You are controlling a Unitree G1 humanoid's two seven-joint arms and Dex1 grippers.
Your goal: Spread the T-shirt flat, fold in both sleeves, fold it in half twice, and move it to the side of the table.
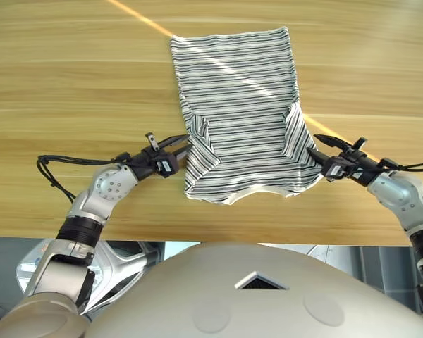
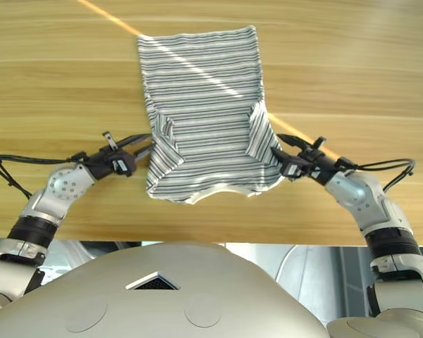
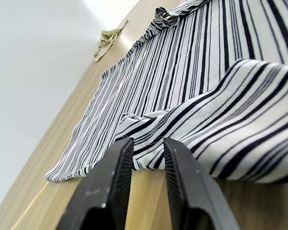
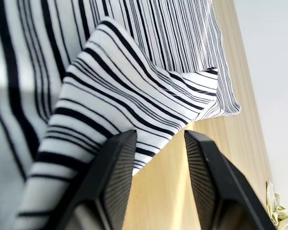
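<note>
I am keeping both left end effector (image 1: pixel 183 143) and right end effector (image 1: pixel 314 145) slightly open, gripping nothing. The T-shirt (image 1: pixel 240 91) is lying between them on the bench (image 1: pixel 70 84), its long axis running away from me.

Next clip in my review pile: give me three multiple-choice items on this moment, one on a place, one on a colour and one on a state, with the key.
1. Where are the left tool and the right tool?
A. One at each side edge of the T-shirt
B. Both at its far hem
C. Both raised high above it

2. What is the T-shirt's pattern?
A. Plain red
B. Green dots
C. Black and white stripes

3. How do the sleeves lie?
A. Spread outward
B. Folded in over the body
C. Rolled into a ball

Key: 1 A, each tool's tips meet a side edge by a sleeve. 2 C, dark and white stripes cross the cloth. 3 B, both sleeve flaps lie on the body.
</note>
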